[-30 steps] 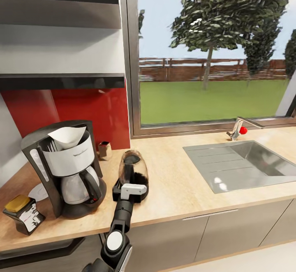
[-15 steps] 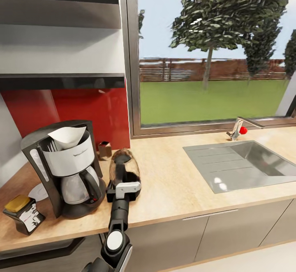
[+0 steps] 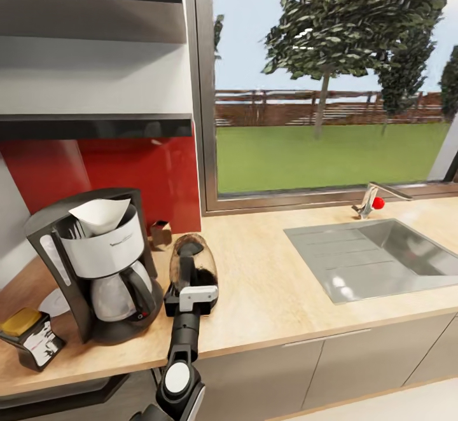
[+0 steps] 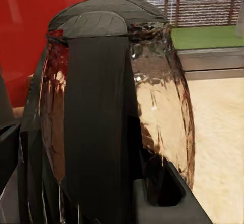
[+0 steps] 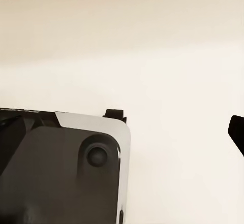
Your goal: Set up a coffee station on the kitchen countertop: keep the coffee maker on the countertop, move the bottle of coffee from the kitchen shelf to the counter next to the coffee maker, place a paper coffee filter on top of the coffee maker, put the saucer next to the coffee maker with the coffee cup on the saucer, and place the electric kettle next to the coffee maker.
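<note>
Now the left claw [image 3: 189, 287] grips the electric kettle [image 3: 193, 267] by its handle, beside the coffee maker [image 3: 95, 262].

Red backsplash [image 3: 127, 173], window [image 3: 324, 77], steel sink [image 3: 381, 255]

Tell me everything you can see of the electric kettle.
The electric kettle is rounded, of dark brownish tinted glass, with a black lid, base and broad black handle. It stands upright on the wooden countertop, just right of the coffee maker. The left claw is at its handle side; whether it grips cannot be told.
</note>
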Available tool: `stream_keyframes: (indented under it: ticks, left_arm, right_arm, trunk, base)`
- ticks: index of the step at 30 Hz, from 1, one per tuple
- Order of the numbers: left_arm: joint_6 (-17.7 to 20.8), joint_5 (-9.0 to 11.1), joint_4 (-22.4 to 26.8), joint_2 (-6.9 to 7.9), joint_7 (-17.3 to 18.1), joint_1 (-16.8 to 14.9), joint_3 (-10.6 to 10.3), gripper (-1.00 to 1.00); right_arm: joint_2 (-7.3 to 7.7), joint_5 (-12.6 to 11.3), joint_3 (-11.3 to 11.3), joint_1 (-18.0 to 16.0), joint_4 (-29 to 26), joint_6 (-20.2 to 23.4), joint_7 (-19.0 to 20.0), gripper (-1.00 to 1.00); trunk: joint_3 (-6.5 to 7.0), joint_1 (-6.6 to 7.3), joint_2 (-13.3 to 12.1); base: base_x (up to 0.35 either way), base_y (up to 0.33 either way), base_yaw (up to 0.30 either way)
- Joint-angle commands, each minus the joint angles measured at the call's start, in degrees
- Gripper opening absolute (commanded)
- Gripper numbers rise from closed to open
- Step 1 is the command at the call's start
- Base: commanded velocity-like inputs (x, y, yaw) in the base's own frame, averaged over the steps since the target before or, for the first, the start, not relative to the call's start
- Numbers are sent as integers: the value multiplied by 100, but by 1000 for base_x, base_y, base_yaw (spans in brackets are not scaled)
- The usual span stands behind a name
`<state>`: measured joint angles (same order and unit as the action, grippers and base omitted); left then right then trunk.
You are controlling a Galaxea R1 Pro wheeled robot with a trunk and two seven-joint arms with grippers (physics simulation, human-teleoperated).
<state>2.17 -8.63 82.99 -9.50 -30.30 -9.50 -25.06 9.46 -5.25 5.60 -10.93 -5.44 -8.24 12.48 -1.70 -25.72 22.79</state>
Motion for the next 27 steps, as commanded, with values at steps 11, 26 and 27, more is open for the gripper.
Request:
stream_keyframes:
  ticks: [11,26,27]
  left_arm:
    - [3,-68,-10,5,-46,1,-9,-100]
    - [-6,-80,-27,16,-46,1,17,-100]
    - [-11,-86,-28,17,-46,1,21,-100]
  right_arm:
    - [3,-55,46,-6,7,-20,18,100]
    - [3,-55,46,-6,7,-20,18,100]
    - [3,-55,46,-6,7,-20,18,100]
  trunk:
    - [-13,-6,13]
    - [-13,-6,13]
    - [-13,-6,13]
  base:
    - [73,0,0]
    - [62,34,0]
    - [2,1,0]
